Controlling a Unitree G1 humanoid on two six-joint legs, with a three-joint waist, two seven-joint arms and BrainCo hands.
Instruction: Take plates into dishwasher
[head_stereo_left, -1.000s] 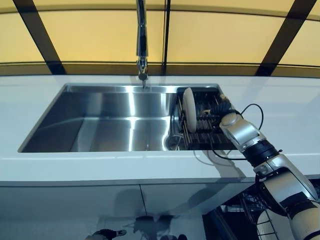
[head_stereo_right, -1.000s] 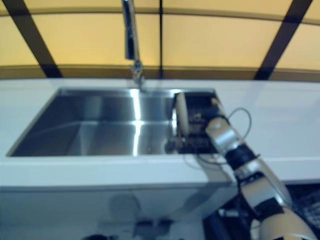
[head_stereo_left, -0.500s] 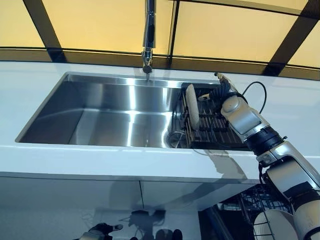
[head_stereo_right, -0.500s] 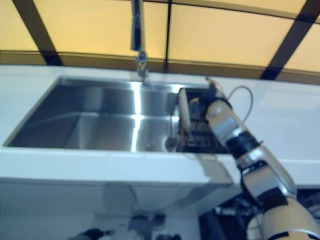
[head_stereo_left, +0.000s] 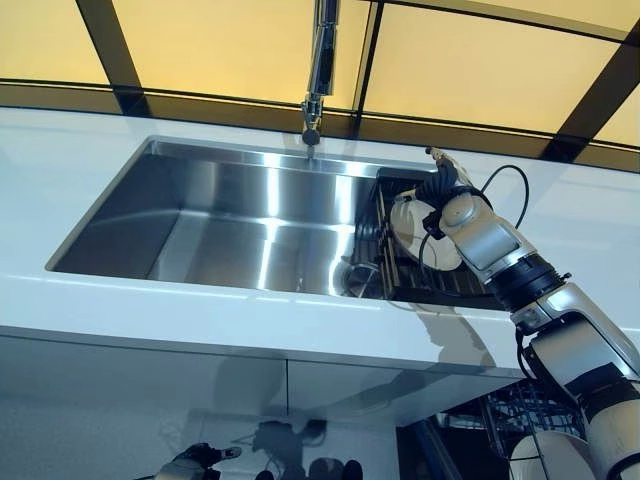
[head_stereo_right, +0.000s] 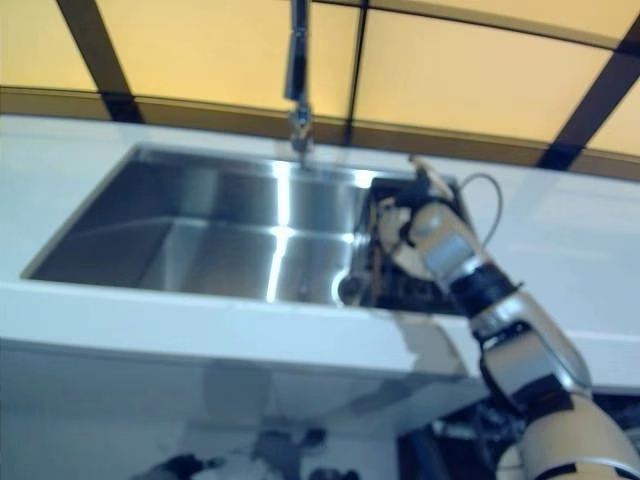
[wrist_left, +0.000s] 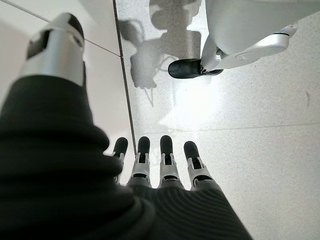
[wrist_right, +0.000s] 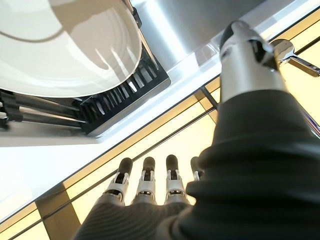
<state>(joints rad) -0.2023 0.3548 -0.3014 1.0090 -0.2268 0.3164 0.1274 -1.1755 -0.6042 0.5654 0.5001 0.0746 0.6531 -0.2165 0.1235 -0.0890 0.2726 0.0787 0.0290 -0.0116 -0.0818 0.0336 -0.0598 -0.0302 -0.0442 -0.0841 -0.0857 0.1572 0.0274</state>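
A white plate (head_stereo_left: 411, 224) leans tilted in the black dish rack (head_stereo_left: 392, 278) at the right end of the steel sink (head_stereo_left: 220, 220); its face shows. My right hand (head_stereo_left: 443, 188) is over the back of the rack, just above and behind the plate. In the right wrist view its fingers (wrist_right: 145, 186) are straight and hold nothing, and the plate (wrist_right: 65, 45) lies apart from them in the rack (wrist_right: 120, 90). My left hand (head_stereo_left: 192, 464) hangs low in front of the cabinet, fingers (wrist_left: 161, 162) straight over the floor, empty.
A tall faucet (head_stereo_left: 318, 70) stands behind the sink's middle. White counter (head_stereo_left: 560, 215) surrounds the sink. A round metal drain piece (head_stereo_left: 355, 280) sits beside the rack. A wire dishwasher basket (head_stereo_left: 495, 410) shows low at the right, under the counter.
The plate stood upright on its edge in the rack; now it leans over to the right with its face showing. My right hand has risen toward the back of the rack. The camera has shifted.
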